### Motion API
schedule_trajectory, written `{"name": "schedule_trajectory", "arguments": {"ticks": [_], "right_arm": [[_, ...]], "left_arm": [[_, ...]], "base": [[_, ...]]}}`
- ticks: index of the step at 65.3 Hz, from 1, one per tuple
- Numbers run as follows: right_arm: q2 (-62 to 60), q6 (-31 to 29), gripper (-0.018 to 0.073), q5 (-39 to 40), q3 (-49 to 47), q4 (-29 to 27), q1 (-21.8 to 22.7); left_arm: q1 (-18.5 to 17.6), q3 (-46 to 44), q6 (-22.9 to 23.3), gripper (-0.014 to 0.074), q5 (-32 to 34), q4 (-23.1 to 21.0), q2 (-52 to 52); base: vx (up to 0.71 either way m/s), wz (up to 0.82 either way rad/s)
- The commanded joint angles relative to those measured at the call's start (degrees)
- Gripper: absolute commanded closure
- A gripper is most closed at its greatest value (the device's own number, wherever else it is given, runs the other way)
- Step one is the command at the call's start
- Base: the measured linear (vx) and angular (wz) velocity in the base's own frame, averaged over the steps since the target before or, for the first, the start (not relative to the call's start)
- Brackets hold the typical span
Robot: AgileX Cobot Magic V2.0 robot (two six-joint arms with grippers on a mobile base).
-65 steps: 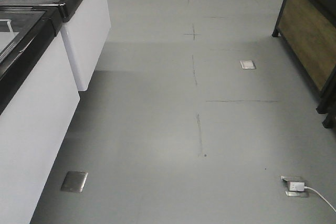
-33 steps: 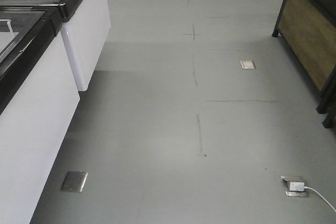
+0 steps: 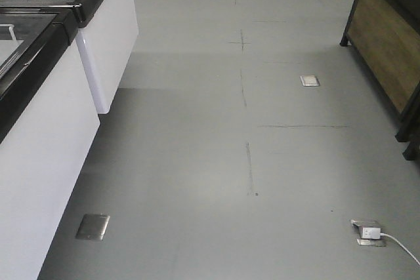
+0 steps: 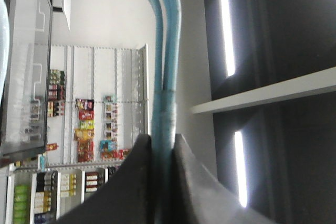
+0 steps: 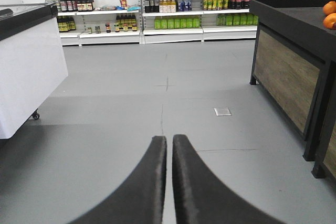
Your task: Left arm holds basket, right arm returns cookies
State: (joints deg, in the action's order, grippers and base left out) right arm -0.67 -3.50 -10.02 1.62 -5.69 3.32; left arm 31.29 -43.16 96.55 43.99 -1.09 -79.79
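So the left gripper (image 4: 163,142) is clamped on the thin blue handle (image 4: 169,51), rest of the basket out of frame. Slick plastic, probably swings, so it wants a firm grip. The right gripper (image 5: 169,140) is pinched closed on nothing. No cookies in any view; guessing a light, crushable pack, so grab its flat sides gently.

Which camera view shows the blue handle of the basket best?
The left wrist view: the light blue basket handle rises out of the left gripper, which is shut on it. The front view shows floor and white cabinets; the right wrist view shows the shut right gripper and shelves. Neither shows the handle.
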Motion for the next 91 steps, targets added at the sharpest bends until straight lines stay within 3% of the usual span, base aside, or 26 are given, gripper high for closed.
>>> {"name": "schedule_trajectory", "arguments": {"ticks": [1, 24, 38, 57, 77, 91], "right_arm": [[-0.7, -0.5, 0.0566, 4.1, 1.0, 0.2, 0.1], [-0.7, -0.5, 0.0566, 4.1, 1.0, 0.2, 0.1], [-0.7, -0.5, 0.0566, 4.1, 1.0, 0.2, 0.1], [-0.7, -0.5, 0.0566, 4.0, 1.0, 0.2, 0.1], [-0.7, -0.5, 0.0566, 4.0, 1.0, 0.2, 0.1], [-0.7, -0.5, 0.0566, 4.0, 1.0, 0.2, 0.1]], "left_arm": [[-1.8, -3.4, 3.8, 0.0602, 9.3, 4.3, 1.9], [-9.5, -11.2, 10.3, 0.0602, 8.8, 12.3, 1.8], [-16.4, -11.8, 14.3, 0.0602, 8.6, 16.5, 1.8], [-28.5, -11.8, 14.2, 0.0602, 5.1, 16.8, 1.6], [-41.2, -11.8, 14.3, 0.0602, 7.2, 16.8, -2.3], [-47.5, -11.8, 14.7, 0.0602, 8.0, 16.7, -4.3]], "base": [[0.00, 0.00], [0.00, 0.00], [0.00, 0.00], [0.00, 0.00], [0.00, 0.00], [0.00, 0.00]]}}
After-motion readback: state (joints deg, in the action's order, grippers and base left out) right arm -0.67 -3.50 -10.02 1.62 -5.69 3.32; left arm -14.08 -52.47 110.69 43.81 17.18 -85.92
